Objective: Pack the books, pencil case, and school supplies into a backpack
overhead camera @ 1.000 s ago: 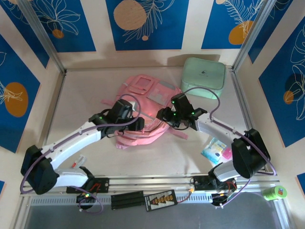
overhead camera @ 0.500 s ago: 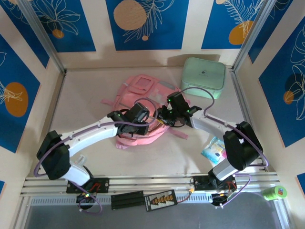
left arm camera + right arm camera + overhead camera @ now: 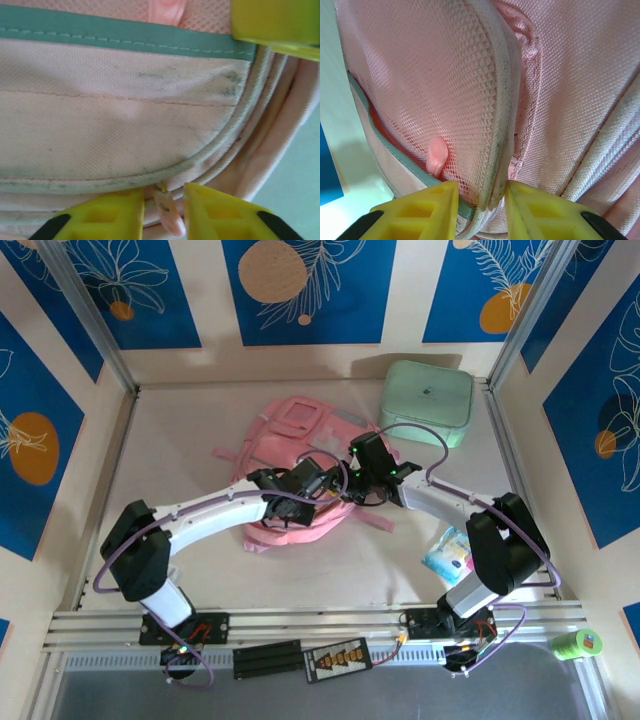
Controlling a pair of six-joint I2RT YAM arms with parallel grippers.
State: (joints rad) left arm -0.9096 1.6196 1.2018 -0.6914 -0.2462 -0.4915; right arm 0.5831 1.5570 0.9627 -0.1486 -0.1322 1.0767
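2 white arms (image 3: 215,512), black joints (image 3: 145,552), purple cables (image 3: 415,426), green LEDs (image 3: 396,472), yellow fingers (image 3: 100,216).

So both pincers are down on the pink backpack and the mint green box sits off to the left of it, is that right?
Not quite. The mint green box sits to the right of the pink backpack, toward the far corner, as the top view shows. The left pincer and right pincer are indeed both down on the backpack.

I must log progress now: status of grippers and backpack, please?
Left gripper straddles zip pull, grip unclear. Right gripper pinches backpack rim. Mint box beside it, not blocking.
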